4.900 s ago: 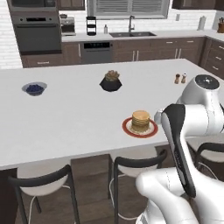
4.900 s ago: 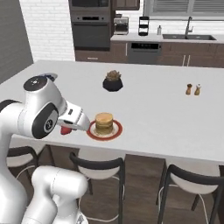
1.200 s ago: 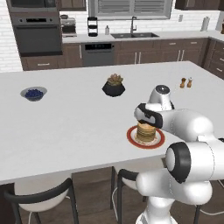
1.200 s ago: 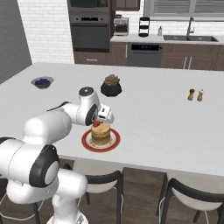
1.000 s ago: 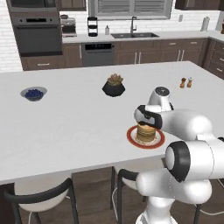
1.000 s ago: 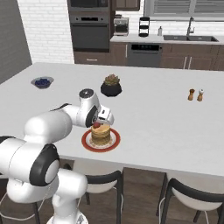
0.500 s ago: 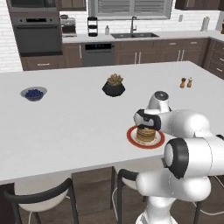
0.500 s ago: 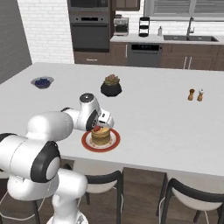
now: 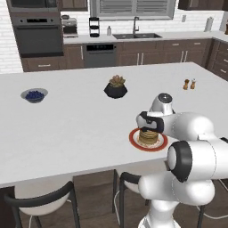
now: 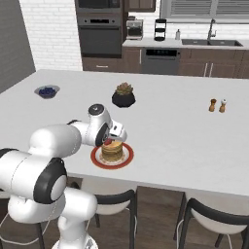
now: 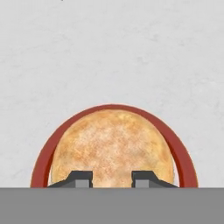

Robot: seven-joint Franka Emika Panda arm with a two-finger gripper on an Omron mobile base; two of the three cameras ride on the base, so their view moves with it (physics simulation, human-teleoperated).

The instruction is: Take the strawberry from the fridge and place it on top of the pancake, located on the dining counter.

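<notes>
Red speck shows at the gripper (image 10: 111,141), seemingly pinching the strawberry (image 10: 109,141) over the pancake (image 10: 112,151). Lower gently toward centre, release — berry sits toward the stack's 9 o'clock edge.

The arm (image 9: 191,133) is built of fat, rounded, glossy white shells, joined by dark grey to black rings and a large black disc at the elbow joint (image 9: 179,161). A smaller round cap (image 10: 96,110), grey in the middle with a dark rim, sits on top of the wrist, and a black band wraps the hand beside it. The gripper (image 11: 111,180) ends in two small dark grey finger tips (image 11: 78,178), blocky with slanted outer edges and a paler square face on each.
</notes>
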